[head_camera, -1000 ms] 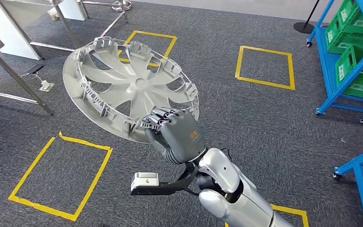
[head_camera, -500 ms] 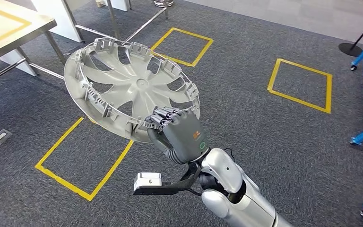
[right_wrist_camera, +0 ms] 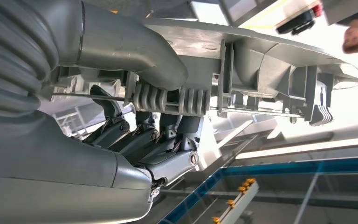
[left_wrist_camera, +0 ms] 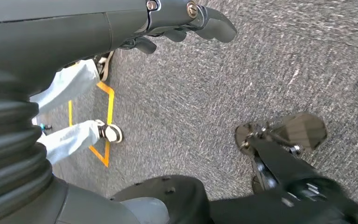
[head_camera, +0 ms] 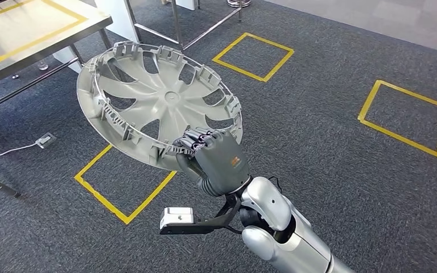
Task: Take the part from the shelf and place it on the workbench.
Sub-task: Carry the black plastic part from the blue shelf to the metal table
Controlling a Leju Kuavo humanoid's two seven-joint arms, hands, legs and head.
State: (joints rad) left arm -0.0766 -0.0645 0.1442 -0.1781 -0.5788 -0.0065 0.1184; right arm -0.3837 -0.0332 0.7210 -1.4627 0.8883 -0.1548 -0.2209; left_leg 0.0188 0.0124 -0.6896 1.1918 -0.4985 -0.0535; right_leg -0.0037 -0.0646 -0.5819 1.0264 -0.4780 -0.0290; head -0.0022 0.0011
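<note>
We see the part (head_camera: 159, 102), a round grey wheel cover, held in the air above the dark carpet (head_camera: 318, 148), tilted so that its ribbed inner face with the clips around the rim looks up toward the head camera and its far edge rises toward the workbench (head_camera: 28, 28); being a disc, it has no long axis we can name. The right hand (head_camera: 213, 159) grips it at the near edge of the rim, fingers (head_camera: 196, 138) curled over the rim from above. In the right wrist view the thick thumb (right_wrist_camera: 135, 51) presses one face of the rim and the darker fingers (right_wrist_camera: 168, 140) close against the other, so the hold is a firm clamp on the part (right_wrist_camera: 261, 60). The silver right arm (head_camera: 279, 227) reaches up and forward from below. The left hand (left_wrist_camera: 186, 21) hangs toward the floor, its fingers loosely bent with nothing in them. The workbench stands at the upper left, its top marked with yellow tape, and the part's far edge lies just short of its corner. Yellow tape squares (head_camera: 253, 54) mark the carpet, a white plug with a cable (head_camera: 45, 139) lies beneath the bench, and a person's legs in light trousers (left_wrist_camera: 74, 135) stand nearby.
</note>
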